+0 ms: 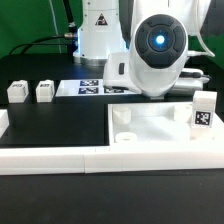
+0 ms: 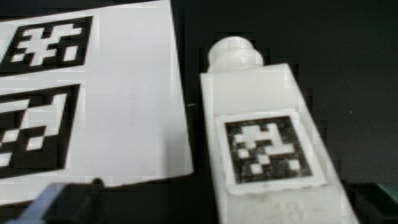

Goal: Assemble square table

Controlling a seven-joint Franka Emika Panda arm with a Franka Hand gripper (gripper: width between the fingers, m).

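In the wrist view a white leg [image 2: 260,130] with a black-white tag lies on the black table beside the marker board [image 2: 80,90]. My gripper [image 2: 210,208] is just above it. Only its dark fingertips [image 2: 57,198] show at the frame's edge, set wide apart, with nothing held. In the exterior view the arm's wrist [image 1: 155,50] hides the gripper and this leg. The white square table top [image 1: 160,128], with round corner sockets, lies at the exterior view's right. One tagged leg [image 1: 203,112] stands upright on it. Two more legs [image 1: 17,91] [image 1: 44,91] lie at the left.
The long low white border rail [image 1: 100,158] runs along the front, with a short return [image 1: 3,122] at the exterior view's left. The marker board [image 1: 95,87] lies flat behind the table top, at the foot of the arm's base [image 1: 95,30].
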